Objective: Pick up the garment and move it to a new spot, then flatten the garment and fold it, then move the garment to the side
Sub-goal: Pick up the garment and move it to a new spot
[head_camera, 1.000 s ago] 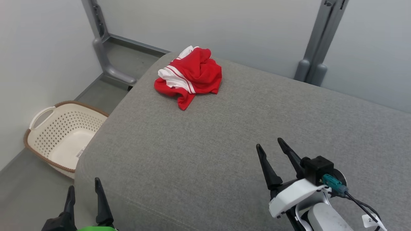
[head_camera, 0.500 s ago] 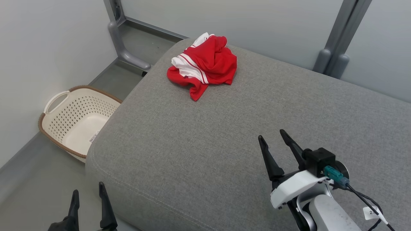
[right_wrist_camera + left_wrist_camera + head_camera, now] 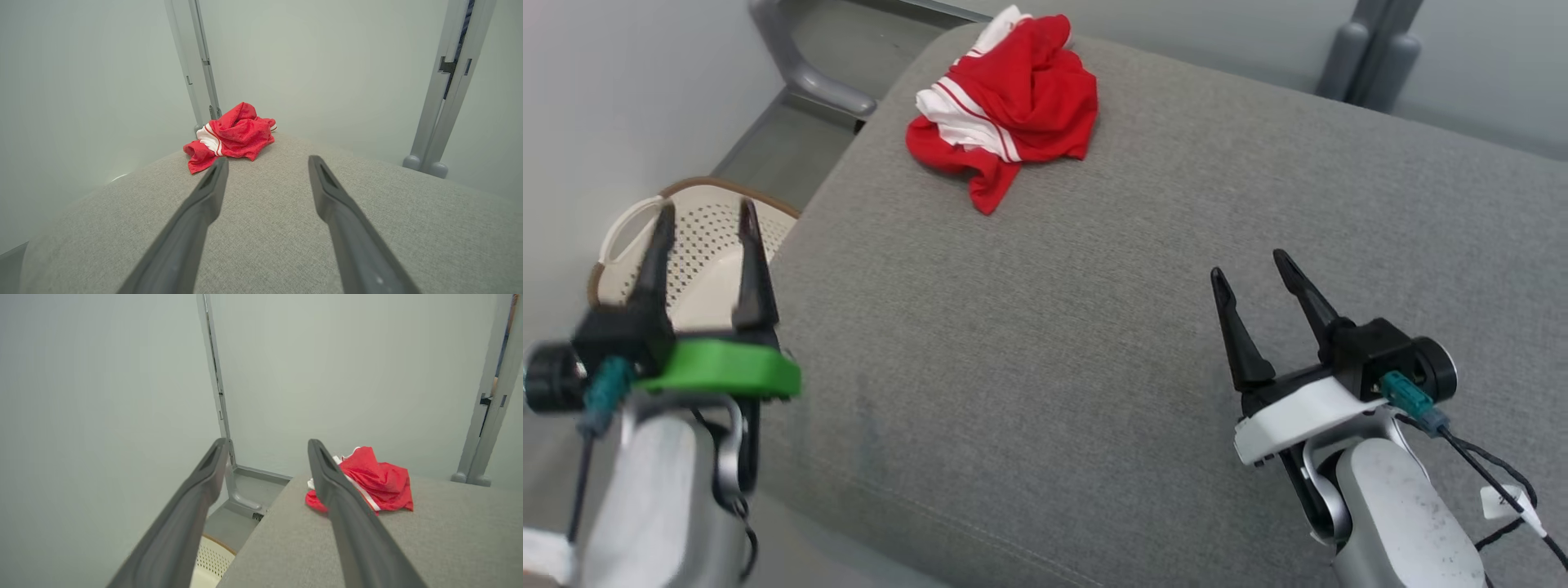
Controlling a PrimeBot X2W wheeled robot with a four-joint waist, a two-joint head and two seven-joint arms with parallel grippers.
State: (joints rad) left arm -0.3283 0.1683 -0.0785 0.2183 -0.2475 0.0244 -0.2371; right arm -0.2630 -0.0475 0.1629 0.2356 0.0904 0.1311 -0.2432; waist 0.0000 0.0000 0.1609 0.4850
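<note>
A red garment [image 3: 1005, 114] with a white part and thin stripes lies in a crumpled heap. It sits on a big grey cushion [image 3: 1045, 343], at the far left corner, close to the far edge. A red flap of it points toward the robot. Nothing is touching it.

The left hand [image 3: 705, 207] is at the left side of the cushion, in front of a basket [image 3: 698, 186]. Its two dark fingers are spread wide and point up the head view. There is nothing between them. This hand looks a bit blurry. A green piece [image 3: 719, 369] sits just under its fingers. In the left wrist view the garment shows just past the right finger, far off.

The right hand [image 3: 1248, 265] is over the near right part of the cushion. Its fingers are spread wide too, with nothing in them. A white piece [image 3: 1298, 416] sits under them, and a black cable [image 3: 1494, 469] hangs off its side. In the right wrist view the garment lies ahead and a little to the left of the fingers.

Both hands are well apart from the garment.

The basket is cream with small holes and a brown rim. It stands on the floor [image 3: 792, 155] beside the cushion. Grey posts [image 3: 1372, 49] stand by the pale wall [image 3: 621, 98] behind.
</note>
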